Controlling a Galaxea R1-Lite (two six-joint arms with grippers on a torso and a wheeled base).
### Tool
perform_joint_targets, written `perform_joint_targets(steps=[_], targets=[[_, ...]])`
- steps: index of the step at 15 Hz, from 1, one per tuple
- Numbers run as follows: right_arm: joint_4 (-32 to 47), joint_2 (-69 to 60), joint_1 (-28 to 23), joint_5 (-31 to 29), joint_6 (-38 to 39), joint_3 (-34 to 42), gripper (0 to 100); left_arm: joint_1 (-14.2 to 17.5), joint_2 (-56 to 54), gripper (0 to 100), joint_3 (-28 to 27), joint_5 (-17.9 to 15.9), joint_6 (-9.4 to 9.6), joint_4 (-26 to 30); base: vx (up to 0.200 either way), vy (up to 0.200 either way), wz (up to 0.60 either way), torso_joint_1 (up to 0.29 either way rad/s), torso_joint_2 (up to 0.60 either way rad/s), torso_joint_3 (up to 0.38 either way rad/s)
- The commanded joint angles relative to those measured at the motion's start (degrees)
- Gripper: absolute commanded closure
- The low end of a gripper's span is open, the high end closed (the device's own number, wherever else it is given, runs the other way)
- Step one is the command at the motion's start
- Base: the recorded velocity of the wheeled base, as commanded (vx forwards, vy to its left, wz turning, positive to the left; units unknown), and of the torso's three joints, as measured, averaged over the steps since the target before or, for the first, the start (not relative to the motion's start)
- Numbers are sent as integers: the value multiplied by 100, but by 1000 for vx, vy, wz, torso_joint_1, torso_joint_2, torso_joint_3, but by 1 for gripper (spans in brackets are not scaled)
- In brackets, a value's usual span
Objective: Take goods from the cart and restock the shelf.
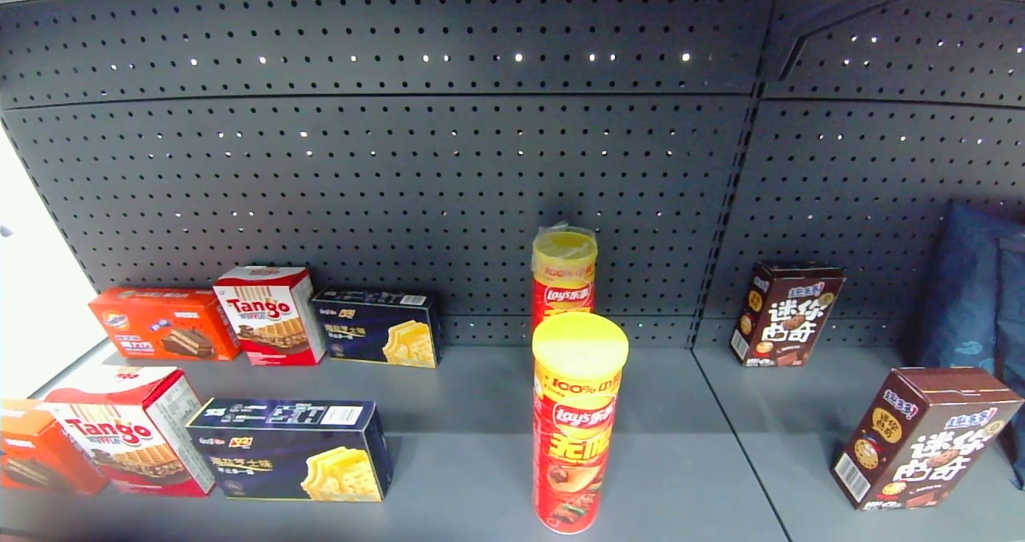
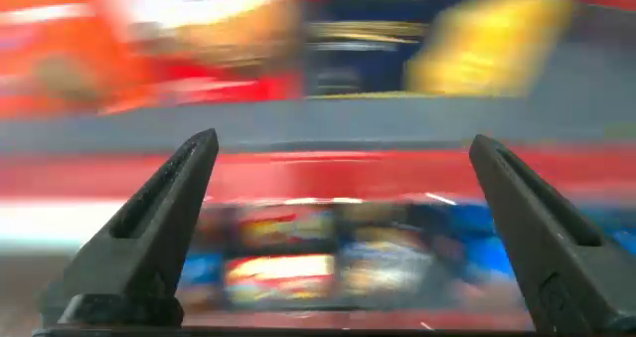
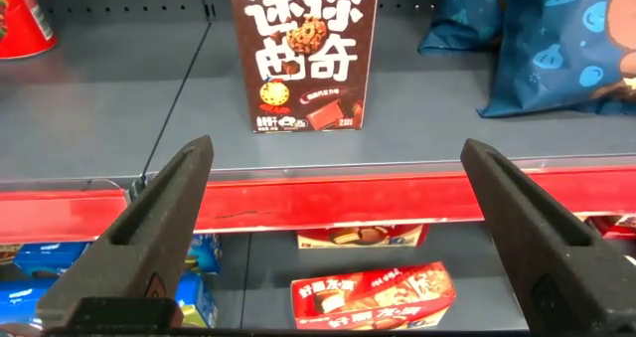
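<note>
The grey shelf (image 1: 480, 414) carries two red chip cans with yellow lids, one in front (image 1: 578, 422) and one behind it (image 1: 564, 278). Brown cookie boxes stand to the right, one at the back (image 1: 785, 314) and one near the front edge (image 1: 921, 438). My right gripper (image 3: 338, 146) is open and holds nothing, in front of the red shelf edge (image 3: 348, 198), facing a brown cookie box (image 3: 303, 54). My left gripper (image 2: 343, 143) is open too, with nothing between its fingers, before a blurred shelf edge (image 2: 328, 173) with red and dark blue boxes behind.
Wafer boxes in orange (image 1: 164, 323), red-white (image 1: 272, 314) and dark blue (image 1: 380, 327) fill the shelf's left, with a second row in front (image 1: 296, 450). Blue bags (image 1: 973, 286) lean at the far right. A lower shelf holds more packs (image 3: 373, 292). Bare shelf lies beside the cans.
</note>
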Motion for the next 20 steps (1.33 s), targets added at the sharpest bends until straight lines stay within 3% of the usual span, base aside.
perform_joint_targets(steps=[1,2,3,4,5,6,7,8,9,10,11,12,13,14,16,19,20], targets=[[2,22,-1,4,-2,0,0,107,-232,0,9,364,74,-2,0,0,0,0,0,0],[2,22,-1,4,-2,0,0,-25,-390,0,9,328,232,-2,0,0,0,0,0,0],[2,22,-1,4,-2,0,0,-341,-530,0,9,-137,417,-2,0,0,0,0,0,0],[2,30,-1,4,-2,0,0,-385,-557,0,9,-498,434,-2,0,0,0,0,0,0],[2,30,-1,4,-2,0,0,-420,-566,0,-18,-1254,382,69,0,0,0,0,0,0],[2,22,-1,4,-2,0,0,-438,-566,0,-35,-1588,320,130,0,0,0,0,0,0],[2,30,-1,4,-2,0,0,-473,-592,0,-44,-1676,241,130,0,0,0,0,0,0],[2,30,-1,4,-2,0,0,-561,-689,0,-53,-1421,276,130,0,0,0,0,0,0],[2,30,-1,4,-2,0,0,-596,-759,0,-44,-928,390,121,0,0,0,0,0,0],[2,30,-1,4,-2,0,0,-675,-829,0,-44,126,513,130,0,0,0,0,0,0],[2,22,-1,4,-2,0,0,-702,-926,0,-35,557,382,121,0,0,0,0,0,0],[2,30,-1,4,-2,0,0,-702,-987,0,9,539,250,104,0,0,0,0,0,0],[2,22,-1,4,-2,0,0,-737,-1014,0,79,399,250,113,0,0,0,0,0,0],[2,30,-1,4,-2,0,0,-789,-1154,0,105,-480,320,77,0,0,0,0,0,0],[2,22,-1,4,-2,0,0,-781,-1154,0,114,-410,329,86,0,0,0,0,0,0],[2,22,-1,4,-2,0,0,-781,-1154,0,114,-173,21,77,0,0,0,0,0,0],[2,22,-1,4,-2,0,0,-781,-1154,0,132,-155,48,33,0,0,0,0,0,0]])
